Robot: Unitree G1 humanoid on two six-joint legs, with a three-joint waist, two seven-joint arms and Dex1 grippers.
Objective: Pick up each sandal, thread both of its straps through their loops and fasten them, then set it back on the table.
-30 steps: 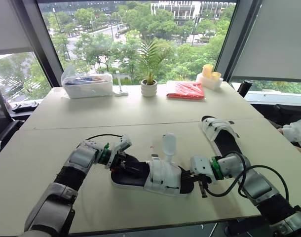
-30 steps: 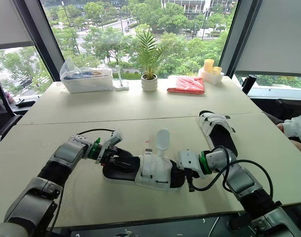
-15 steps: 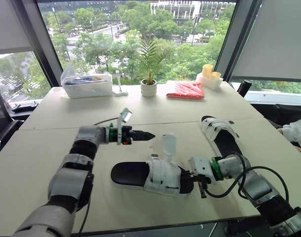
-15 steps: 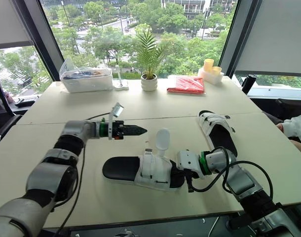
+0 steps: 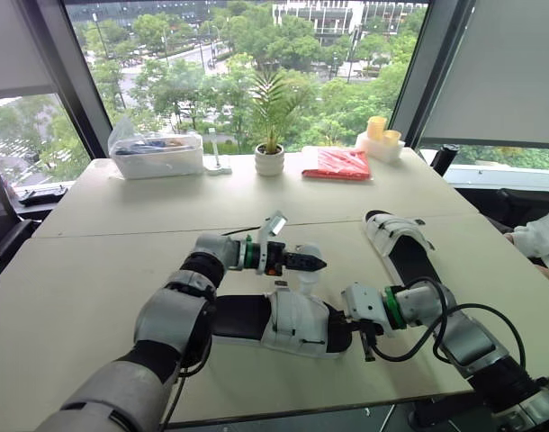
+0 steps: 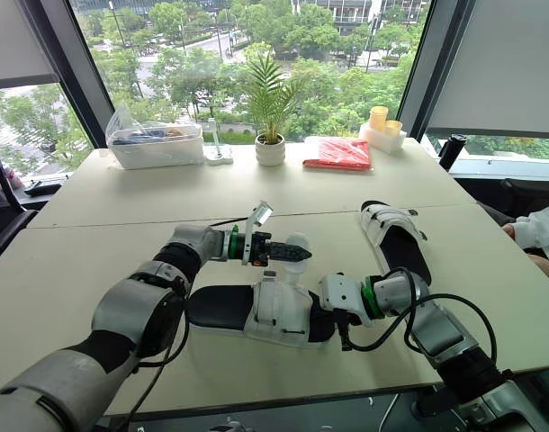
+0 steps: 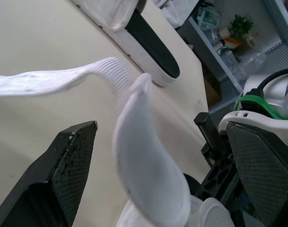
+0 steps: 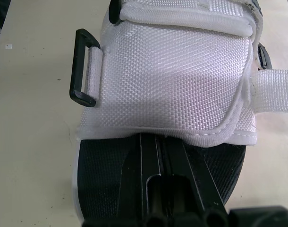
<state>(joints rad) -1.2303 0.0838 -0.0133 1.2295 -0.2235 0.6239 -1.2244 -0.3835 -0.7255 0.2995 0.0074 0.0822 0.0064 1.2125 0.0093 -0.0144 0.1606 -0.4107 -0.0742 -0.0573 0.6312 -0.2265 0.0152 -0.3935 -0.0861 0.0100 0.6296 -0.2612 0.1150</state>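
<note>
The near sandal, black-soled with a white upper, lies on the table in front of me. One white strap stands upright from it. My left gripper is open at that strap; in the left wrist view the strap rises between the two spread fingers without touching them. My right gripper is shut on the sandal's right end, fingers over the black sole. A black loop sticks out from the white upper. The second sandal lies further right.
Along the window edge stand a clear plastic box, a potted plant, a red bag and a yellow-topped container. A person's sleeve shows at the right edge. A cable loops by my right wrist.
My left gripper left the sandal's heel end, lifted and swung right until it reached the upright strap. The right gripper and the sandal stayed put.
</note>
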